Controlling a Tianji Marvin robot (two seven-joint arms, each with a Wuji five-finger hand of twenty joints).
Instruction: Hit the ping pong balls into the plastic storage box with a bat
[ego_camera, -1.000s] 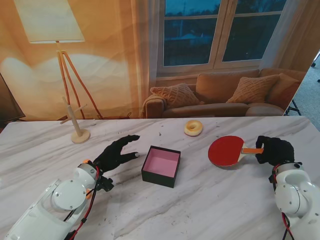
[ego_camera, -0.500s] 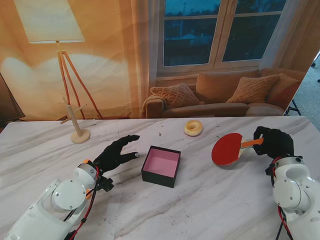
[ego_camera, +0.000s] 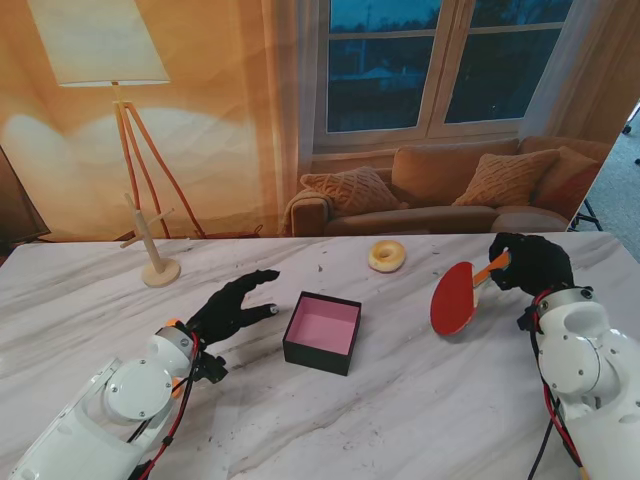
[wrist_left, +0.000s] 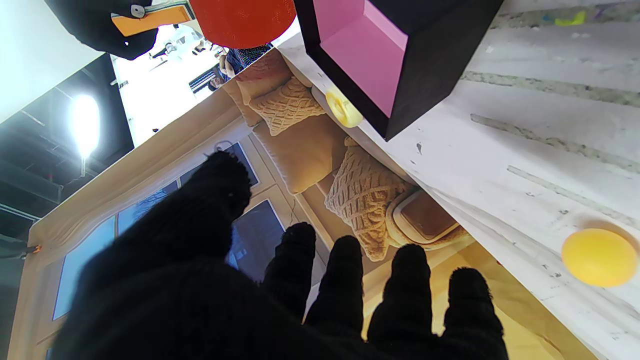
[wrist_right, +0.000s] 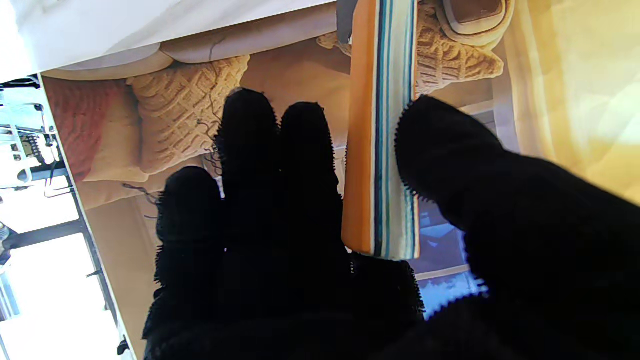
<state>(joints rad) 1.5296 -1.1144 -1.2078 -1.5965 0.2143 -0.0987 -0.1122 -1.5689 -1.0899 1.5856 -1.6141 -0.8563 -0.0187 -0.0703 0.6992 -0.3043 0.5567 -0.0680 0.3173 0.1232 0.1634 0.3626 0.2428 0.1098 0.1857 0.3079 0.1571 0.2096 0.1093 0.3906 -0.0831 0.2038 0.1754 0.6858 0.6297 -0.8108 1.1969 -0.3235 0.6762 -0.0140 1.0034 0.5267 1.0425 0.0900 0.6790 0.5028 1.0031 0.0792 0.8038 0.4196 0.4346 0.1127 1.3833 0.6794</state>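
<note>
My right hand (ego_camera: 530, 262) is shut on the orange handle (wrist_right: 382, 130) of a red bat (ego_camera: 453, 298). It holds the bat above the table on the right, blade tilted down toward the box. The black box with a pink inside (ego_camera: 322, 332) stands at the table's middle, open side up. My left hand (ego_camera: 235, 305) hovers left of the box, fingers spread and holding nothing. A yellow ping pong ball (wrist_left: 598, 257) lies on the table close to the left hand's fingers (wrist_left: 345, 280). I cannot find the ball in the stand view.
A yellow ring-shaped doughnut toy (ego_camera: 387, 256) lies farther from me than the box, also seen as the doughnut toy (wrist_left: 342, 107) past the box (wrist_left: 395, 55). A wooden peg stand (ego_camera: 155, 255) rises at the far left. The marble table (ego_camera: 420, 410) stretches toward me.
The right hand has lifted the bat higher and drawn it farther from me, tipping the blade from flat to steeply tilted. The left hand has not moved.
</note>
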